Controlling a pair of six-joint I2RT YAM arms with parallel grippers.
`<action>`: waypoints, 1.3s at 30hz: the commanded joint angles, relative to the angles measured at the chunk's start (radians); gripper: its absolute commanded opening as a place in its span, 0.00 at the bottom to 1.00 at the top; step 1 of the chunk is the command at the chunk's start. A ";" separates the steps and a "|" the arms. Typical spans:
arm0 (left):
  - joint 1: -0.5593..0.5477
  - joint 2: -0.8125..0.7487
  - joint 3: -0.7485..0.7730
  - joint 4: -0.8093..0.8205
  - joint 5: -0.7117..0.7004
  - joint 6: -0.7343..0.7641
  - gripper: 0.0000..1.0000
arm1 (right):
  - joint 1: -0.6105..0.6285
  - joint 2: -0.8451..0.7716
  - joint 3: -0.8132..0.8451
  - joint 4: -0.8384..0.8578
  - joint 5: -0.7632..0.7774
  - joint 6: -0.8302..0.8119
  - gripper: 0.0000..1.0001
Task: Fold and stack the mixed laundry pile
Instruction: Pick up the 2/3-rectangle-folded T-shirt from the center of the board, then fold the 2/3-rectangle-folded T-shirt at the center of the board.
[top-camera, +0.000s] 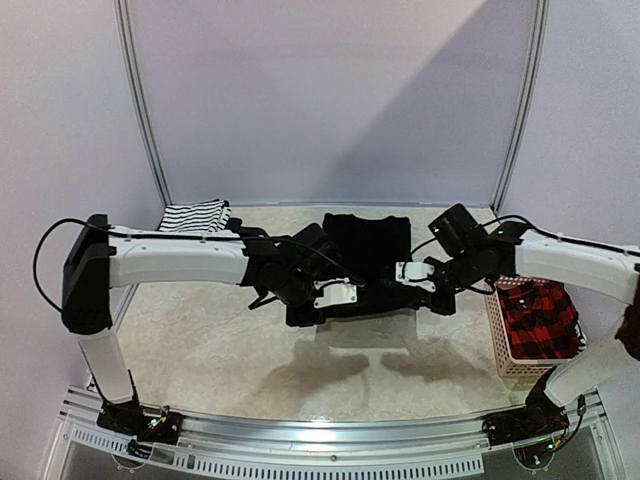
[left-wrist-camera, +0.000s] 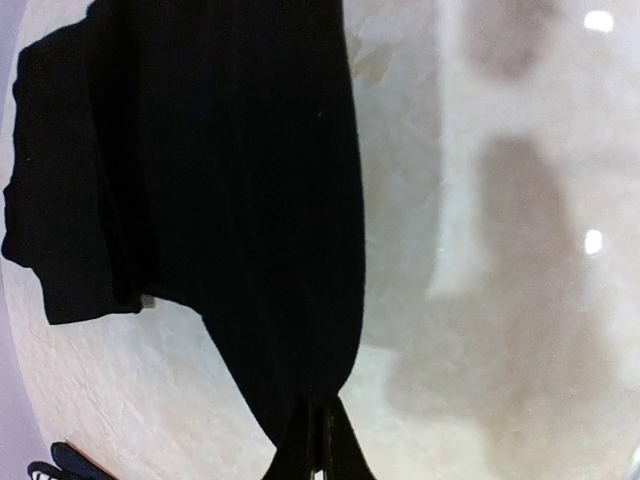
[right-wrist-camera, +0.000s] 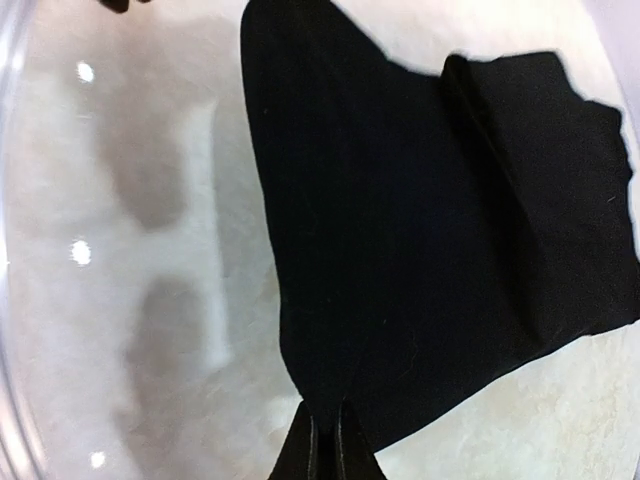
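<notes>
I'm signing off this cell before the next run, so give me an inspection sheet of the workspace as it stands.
Surface: pale mottled tabletop, arm shadows on it.
Job's things: black shirt lies mid-table; striped top at far left; plaid shirt in the slotted basket at right.
Clutter: nothing seen.
Grippers: left gripper and right gripper are each shut on the black shirt's near edge.
Cables: black cable loops off the left arm.
Surroundings: pale walls, metal frame.

Back-left, tank top (top-camera: 195, 216); centre, large shirt (top-camera: 366, 240); right, plaid shirt (top-camera: 538, 318) in basket (top-camera: 497, 335).
</notes>
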 joint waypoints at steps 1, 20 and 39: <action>-0.086 -0.084 0.052 -0.169 -0.046 -0.157 0.00 | 0.011 -0.134 0.001 -0.233 -0.117 0.009 0.00; -0.084 -0.061 0.302 -0.192 -0.272 -0.265 0.00 | -0.072 -0.285 0.046 -0.221 -0.088 0.127 0.00; 0.246 0.648 1.034 -0.036 -0.221 -0.343 0.00 | -0.398 0.409 0.379 0.273 0.049 0.378 0.00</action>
